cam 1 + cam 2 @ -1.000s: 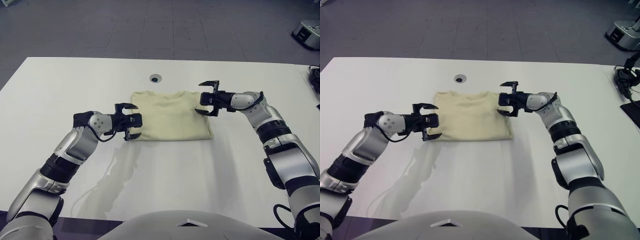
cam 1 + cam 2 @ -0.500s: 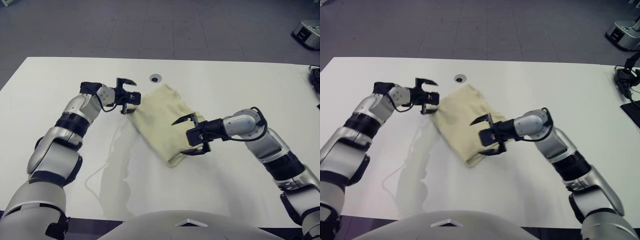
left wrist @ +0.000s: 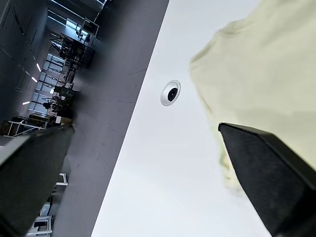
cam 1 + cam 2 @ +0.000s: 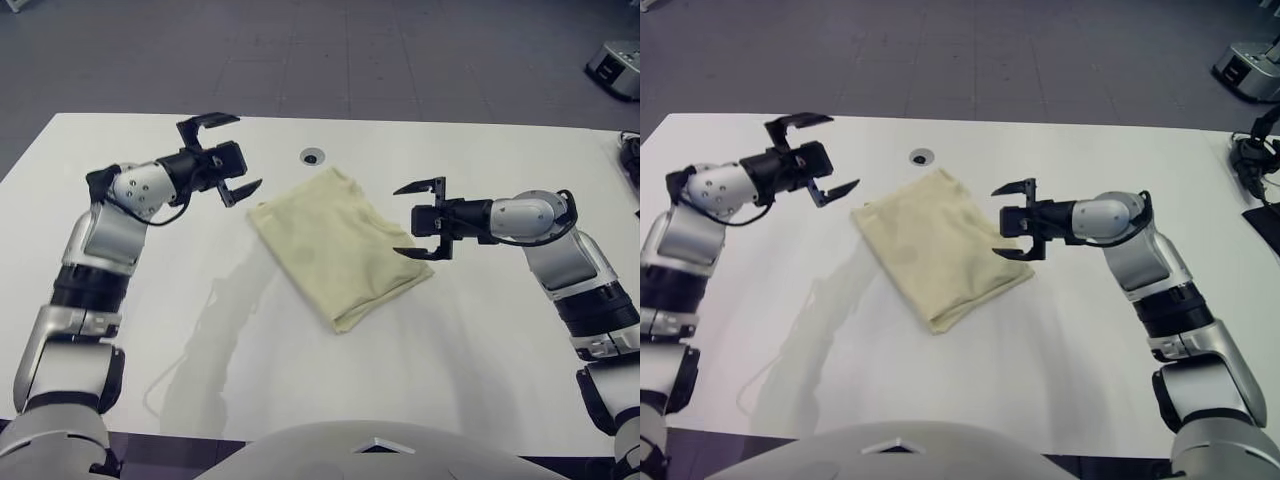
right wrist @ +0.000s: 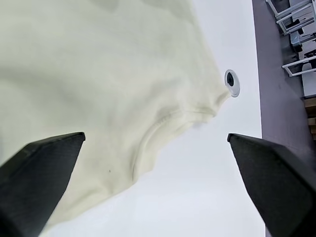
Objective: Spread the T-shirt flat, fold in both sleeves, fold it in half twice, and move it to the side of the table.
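Our left gripper (image 4: 232, 152) is hovering released near the folded shirt's (image 4: 335, 240) corner, our right gripper (image 4: 405, 220) gaping empty over the opposite edge. We are flanking it mid-table (image 4: 500, 340), likely to turn it straight.

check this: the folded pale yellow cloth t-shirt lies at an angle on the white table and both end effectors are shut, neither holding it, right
One thing is wrong: both end effectors are open, not shut. The left eye view shows the left end effector and the right end effector with fingers spread. The rest stands: the folded pale yellow cloth T-shirt lies at an angle on the white table, and neither holds it.
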Action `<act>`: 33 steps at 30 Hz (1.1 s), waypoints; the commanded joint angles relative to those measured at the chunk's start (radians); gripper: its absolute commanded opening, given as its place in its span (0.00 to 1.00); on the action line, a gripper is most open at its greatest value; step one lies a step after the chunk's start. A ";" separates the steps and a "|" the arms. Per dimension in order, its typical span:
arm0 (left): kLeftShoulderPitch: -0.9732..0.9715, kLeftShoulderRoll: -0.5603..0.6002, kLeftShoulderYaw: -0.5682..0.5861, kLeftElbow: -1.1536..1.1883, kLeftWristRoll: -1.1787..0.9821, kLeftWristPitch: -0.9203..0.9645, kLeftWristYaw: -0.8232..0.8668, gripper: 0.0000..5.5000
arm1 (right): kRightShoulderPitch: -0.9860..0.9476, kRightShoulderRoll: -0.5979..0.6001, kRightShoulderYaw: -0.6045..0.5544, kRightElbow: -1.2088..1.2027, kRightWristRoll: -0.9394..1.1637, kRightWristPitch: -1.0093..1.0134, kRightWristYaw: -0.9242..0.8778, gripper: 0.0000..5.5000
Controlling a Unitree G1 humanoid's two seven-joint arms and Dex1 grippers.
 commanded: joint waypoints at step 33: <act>0.788 0.212 0.082 -0.939 -0.189 0.546 -0.191 0.98 | 0.429 -0.037 -0.200 -0.610 0.200 0.325 -0.029 0.98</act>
